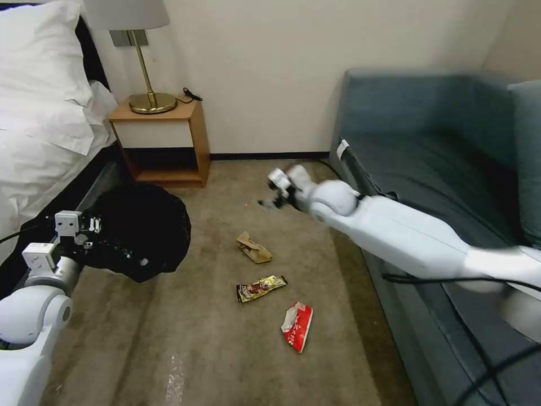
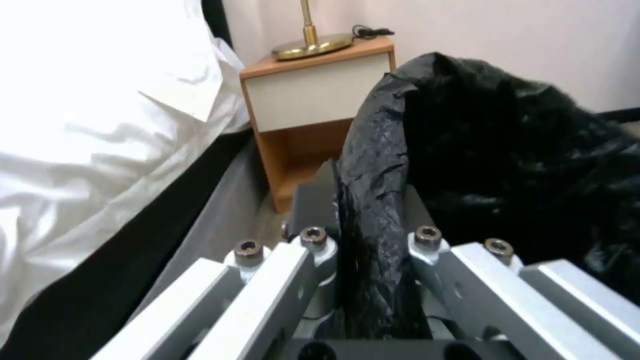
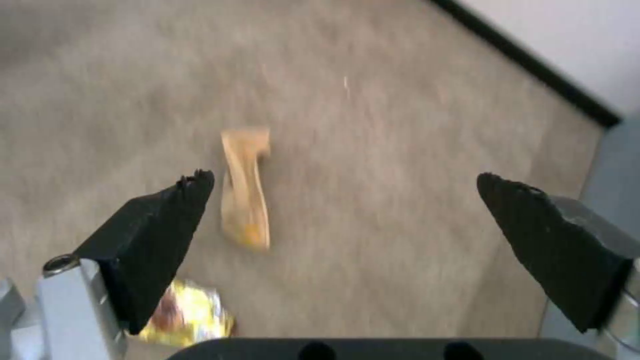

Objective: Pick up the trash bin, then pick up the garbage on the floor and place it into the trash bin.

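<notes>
The first part of the task is judged done: the trash bin [image 1: 141, 231] is being held off the carpet by the left gripper [image 1: 93, 225], beside the bed, with the wooden nightstand [image 1: 163, 141] just behind it. In the left wrist view the left gripper [image 2: 370, 235] is being seen clamped on a fold of the black liner at the bin's rim [image 2: 373, 200]. Little of the white body of the bin is being shown; the black bag is draped all over it.

The second part is judged not yet begun. Three pieces of garbage are being counted on the carpet, all to the sofa side of the bin and well apart from it: one tan crumpled paper bag [image 1: 253, 249] nearest, one brown-gold snack wrapper [image 1: 261, 288] beyond it, and one red-and-white wrapper [image 1: 297, 326] farthest. One bin, one nightstand, one lamp [image 1: 147, 84] and one blue sofa [image 1: 439, 186] are being counted.

The right gripper [image 1: 270, 203] is being held out above the carpet, between the bin and the sofa, above and near the paper bag. In the right wrist view its fingers [image 3: 167, 220] are being held wide apart and empty, with the paper bag [image 3: 245, 195] lying on the floor below them and the snack wrapper [image 3: 190, 315] just beside it. All three pieces are being left to be picked up and dropped into the bin.
</notes>
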Motion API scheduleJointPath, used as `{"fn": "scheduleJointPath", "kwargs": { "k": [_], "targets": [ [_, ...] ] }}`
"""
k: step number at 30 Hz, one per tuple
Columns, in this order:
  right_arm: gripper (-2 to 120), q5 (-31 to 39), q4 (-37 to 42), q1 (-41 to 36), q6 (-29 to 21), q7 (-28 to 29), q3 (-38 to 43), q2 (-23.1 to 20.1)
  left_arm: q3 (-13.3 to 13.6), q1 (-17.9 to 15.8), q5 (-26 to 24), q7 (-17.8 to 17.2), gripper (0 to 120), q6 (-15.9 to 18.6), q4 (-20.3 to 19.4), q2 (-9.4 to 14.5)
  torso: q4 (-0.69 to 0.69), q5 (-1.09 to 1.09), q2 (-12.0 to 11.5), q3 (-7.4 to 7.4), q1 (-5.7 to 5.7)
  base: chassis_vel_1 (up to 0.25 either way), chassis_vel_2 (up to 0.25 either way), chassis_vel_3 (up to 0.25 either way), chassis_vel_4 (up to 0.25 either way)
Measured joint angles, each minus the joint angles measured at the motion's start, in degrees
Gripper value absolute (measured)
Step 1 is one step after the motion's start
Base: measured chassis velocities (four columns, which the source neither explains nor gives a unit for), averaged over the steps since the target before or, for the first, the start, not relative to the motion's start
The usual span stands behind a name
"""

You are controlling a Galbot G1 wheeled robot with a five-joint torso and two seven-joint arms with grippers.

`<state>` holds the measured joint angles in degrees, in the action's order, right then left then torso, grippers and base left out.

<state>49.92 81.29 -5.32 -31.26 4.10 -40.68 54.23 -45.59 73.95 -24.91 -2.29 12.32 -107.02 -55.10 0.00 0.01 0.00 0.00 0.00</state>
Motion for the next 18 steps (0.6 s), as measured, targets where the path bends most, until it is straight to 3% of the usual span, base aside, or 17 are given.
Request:
{"fn": "scheduleJointPath", "kwargs": {
  "k": [6, 18],
  "targets": [
    [100, -8.82, -3.22, -8.83, 4.15, -3.01, 4.31, -1.13, 1.14, 0.44, 0.24, -0.46, 6, -0.59, -0.76, -0.32, -0.02, 0.01, 0.00, 0.00, 0.00, 0.000, 0.000, 0.000, 0.000],
    [100, -17.29, -7.81, -24.35, 8.34, -5.36, 11.19, 1.34, 2.44, 0.33, 1.32, -1.15, 6, -0.88, -0.35, -1.00, 0.00, -0.02, -0.01, 0.00, 0.00, 0.000, 0.000, 0.000, 0.000]
  ]
}}
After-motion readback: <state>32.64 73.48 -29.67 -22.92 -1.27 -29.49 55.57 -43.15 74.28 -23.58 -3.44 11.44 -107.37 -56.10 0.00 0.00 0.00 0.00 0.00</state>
